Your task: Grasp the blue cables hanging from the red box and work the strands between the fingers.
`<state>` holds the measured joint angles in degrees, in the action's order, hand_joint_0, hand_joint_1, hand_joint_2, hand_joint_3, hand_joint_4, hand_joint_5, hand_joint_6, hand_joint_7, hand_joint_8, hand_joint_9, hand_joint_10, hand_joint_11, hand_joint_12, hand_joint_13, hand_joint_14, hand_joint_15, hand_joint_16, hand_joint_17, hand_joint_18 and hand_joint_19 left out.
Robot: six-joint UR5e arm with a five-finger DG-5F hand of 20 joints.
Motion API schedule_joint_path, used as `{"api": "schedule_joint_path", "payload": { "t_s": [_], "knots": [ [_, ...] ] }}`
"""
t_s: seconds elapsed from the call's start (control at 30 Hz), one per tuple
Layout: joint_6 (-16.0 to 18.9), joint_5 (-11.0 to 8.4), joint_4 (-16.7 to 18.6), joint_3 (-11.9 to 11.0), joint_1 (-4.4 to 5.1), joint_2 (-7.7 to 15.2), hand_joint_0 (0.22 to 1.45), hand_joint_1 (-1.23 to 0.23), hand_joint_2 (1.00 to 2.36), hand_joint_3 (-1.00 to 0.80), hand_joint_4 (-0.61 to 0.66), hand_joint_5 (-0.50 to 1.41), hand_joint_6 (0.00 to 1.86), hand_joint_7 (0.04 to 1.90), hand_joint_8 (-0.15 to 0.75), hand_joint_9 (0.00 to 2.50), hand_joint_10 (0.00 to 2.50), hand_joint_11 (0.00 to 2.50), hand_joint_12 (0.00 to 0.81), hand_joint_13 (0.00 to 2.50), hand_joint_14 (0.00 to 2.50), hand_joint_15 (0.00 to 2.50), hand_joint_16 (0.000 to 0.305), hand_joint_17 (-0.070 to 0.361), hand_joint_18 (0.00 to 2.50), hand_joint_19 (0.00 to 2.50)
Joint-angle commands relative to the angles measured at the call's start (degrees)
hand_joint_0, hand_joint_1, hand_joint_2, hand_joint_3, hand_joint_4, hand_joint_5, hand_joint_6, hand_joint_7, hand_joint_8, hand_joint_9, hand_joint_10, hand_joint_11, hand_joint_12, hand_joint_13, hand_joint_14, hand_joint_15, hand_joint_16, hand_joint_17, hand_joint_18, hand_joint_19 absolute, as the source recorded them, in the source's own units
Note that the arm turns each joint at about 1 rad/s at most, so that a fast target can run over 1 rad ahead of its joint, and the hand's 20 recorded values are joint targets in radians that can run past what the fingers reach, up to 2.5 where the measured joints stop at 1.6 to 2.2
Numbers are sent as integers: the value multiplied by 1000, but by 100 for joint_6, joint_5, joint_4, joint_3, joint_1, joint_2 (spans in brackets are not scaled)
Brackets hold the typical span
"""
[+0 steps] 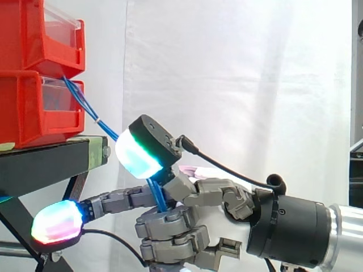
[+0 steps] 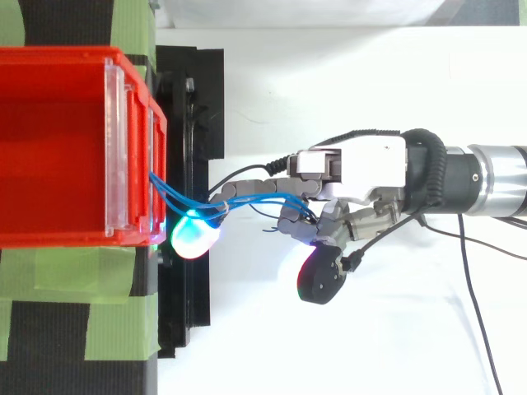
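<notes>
We see the hand (image 2: 362, 169) half closed on the strands. In the side view the lower fingers (image 1: 170, 226) are curled in toward the palm. One finger reaches out straight toward the stand, its red and blue glowing pad (image 1: 55, 222) below the shelf edge. Another stands up above the rest with a cyan and green pad (image 1: 139, 152). The blue cables (image 1: 85, 105) drop into the gap between that raised finger and the curled ones, so we judge them threaded through and lightly held rather than clamped flat. How firmly the pads press on them we cannot tell.

What the coming move turns on is the line of the cables. They run from the fingers up and away toward the red box (image 1: 34, 107), on a slant in the side view. From above they run nearly along the outstretched finger. Working the strands therefore means rubbing across that line, finger against finger, without pulling back along it.

The cables are thin, glossy and blue. Several strands lie close together and fan slightly apart where they leave the lip of the box. The span between box and hand looks fairly straight, with little slack to spare.

The box sits on a black stand (image 1: 45, 164) patched with green tape (image 2: 82, 280), and another red box is stacked on top of it.
</notes>
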<state>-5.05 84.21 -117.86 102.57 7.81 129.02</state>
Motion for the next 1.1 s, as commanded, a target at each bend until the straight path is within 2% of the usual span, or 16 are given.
{"api": "schedule_joint_path", "payload": {
  "t_s": [0.0, 0.3, 0.47, 0.67, 0.73, 0.77, 0.8, 0.9, 1.07],
  "knots": [
    [22, -36, -9, 0, -8, 0, 736, -523, 1000, -1000, 402, 58, 11, 846, 503, 1348, 2500, 2500, 634, 1828, 2500, 1573, 249, 187, 2500, 860],
    [31, -45, -308, 0, 18, 0, 738, -521, 1000, -1000, 397, 63, 11, 854, 501, 1338, 2500, 2500, 621, 1810, 2500, 1568, 245, 184, 2500, 867],
    [22, -27, -501, -105, 18, 0, 738, -521, 1000, -1000, 397, 65, 11, 852, 500, 1339, 2500, 2500, 621, 1808, 2500, 1573, 242, 182, 2500, 881],
    [13, -27, -1090, -369, 27, 0, 738, -520, 1000, -1000, 402, 72, 12, 867, 492, 1337, 2500, 2500, 622, 1806, 2500, 1565, 243, 183, 2500, 867],
    [4, -10, -1371, -457, 27, 0, 739, -520, 1000, -1000, 399, 74, 12, 865, 500, 1339, 2500, 2500, 622, 1804, 2500, 1564, 241, 181, 2500, 867],
    [-13, -1, -1679, -518, 18, 0, 739, -520, 1000, -1000, 399, 76, 11, 866, 494, 1335, 2500, 2500, 621, 1802, 2500, 1553, 241, 181, 2500, 866],
    [-13, -1, -1679, -536, 27, 0, 739, -520, 1000, -1000, 400, 77, 11, 869, 495, 1333, 2500, 2500, 619, 1798, 2500, 1557, 244, 183, 2500, 861],
    [-40, -1, -2100, -580, 45, 0, 738, -520, 1000, -1000, 399, 77, 11, 868, 493, 1332, 2500, 2500, 619, 1797, 2500, 1558, 241, 180, 2500, 858],
    [-40, 8, -2276, -580, 62, 0, 741, -515, 1000, -1000, 398, 76, 12, 869, 493, 1330, 2500, 2500, 618, 1794, 2500, 1557, 239, 180, 2500, 879]
  ]
}}
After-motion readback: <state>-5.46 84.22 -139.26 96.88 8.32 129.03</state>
